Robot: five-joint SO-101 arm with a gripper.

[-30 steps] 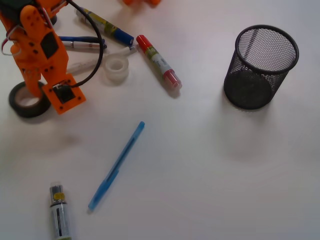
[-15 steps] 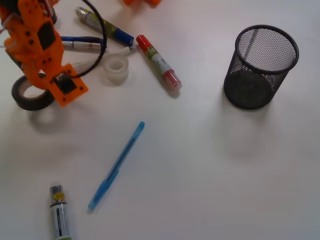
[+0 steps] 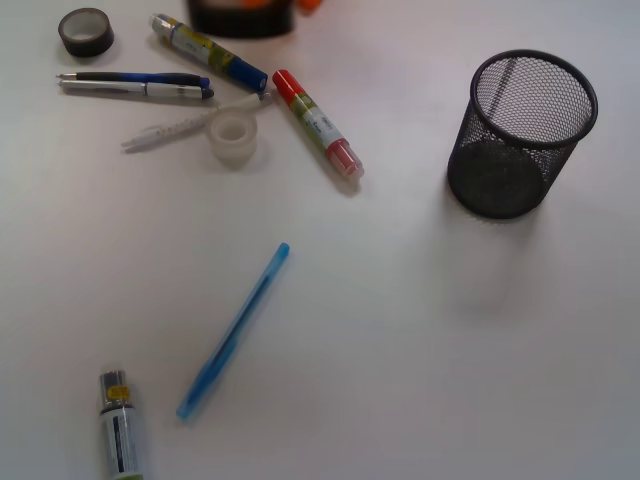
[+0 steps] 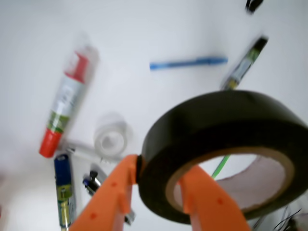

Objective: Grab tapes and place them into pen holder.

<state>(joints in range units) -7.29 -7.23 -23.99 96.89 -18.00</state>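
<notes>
**Black tape gripped, nothing in holder yet**

Large black tape roll (image 4: 219, 154) is seen pinched in the orange claw (image 4: 159, 185) in the wrist view: one finger outside the wall, one inside the core, roll lifted clear of the tabletop (image 3: 450, 330). Claw is hardly seen in the front view. Pen holder (image 3: 520, 135) is seen upright at far right, apparently empty. Still left lying on the tabletop: whitish tape (image 3: 232, 138) beside the red marker (image 3: 318, 124), small dark tape (image 3: 85, 31) at top left. Judged progress: zero of three placed, first carry pending.
</notes>
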